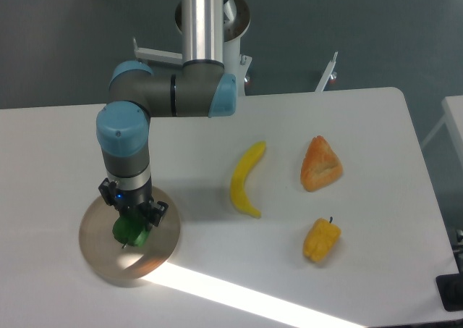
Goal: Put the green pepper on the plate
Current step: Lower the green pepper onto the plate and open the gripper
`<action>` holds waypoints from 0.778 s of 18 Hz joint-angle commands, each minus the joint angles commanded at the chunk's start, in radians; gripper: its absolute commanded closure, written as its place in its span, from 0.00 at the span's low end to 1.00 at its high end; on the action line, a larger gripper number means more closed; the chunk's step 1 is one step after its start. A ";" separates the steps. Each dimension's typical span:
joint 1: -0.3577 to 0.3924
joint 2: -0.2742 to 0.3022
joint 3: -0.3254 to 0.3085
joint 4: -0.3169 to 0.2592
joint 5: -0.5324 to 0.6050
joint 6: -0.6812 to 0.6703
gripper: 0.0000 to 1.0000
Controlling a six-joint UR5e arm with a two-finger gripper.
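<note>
The counter point(87, 140) is seen from above, white and crossed by a bright stripe of light along its near side. The plate point(163, 245) is taken as the landmark: it lies toward the left of the counter, and the arm point(124, 143) is brought down over it from the far side, its wrist held upright above the plate's middle. To the right of the plate, well apart from it, a banana point(244, 179) is laid with its long axis running roughly front to back; farther right again an orange wedge-shaped piece point(320, 164) and a yellow pepper point(321, 240) are found, the pepper nearer the front edge.

The gripper point(132, 219) is pointed straight down at the plate, and its jaws are clamped on the green pepper point(129, 230), which is held directly beneath them with its long axis roughly vertical and its lower end aimed at the plate. The pepper is seen inside the plate's rim, a little left of centre. Whether its tip is touching the plate or is held just above cannot be told. Since the pepper is already over the plate, only a short lowering and a release appear to be needed.
</note>
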 joint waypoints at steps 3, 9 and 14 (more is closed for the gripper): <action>-0.003 -0.008 -0.011 0.003 0.000 0.005 0.63; -0.005 -0.011 -0.017 0.005 -0.002 0.028 0.63; -0.005 -0.012 -0.023 0.008 -0.017 0.095 0.63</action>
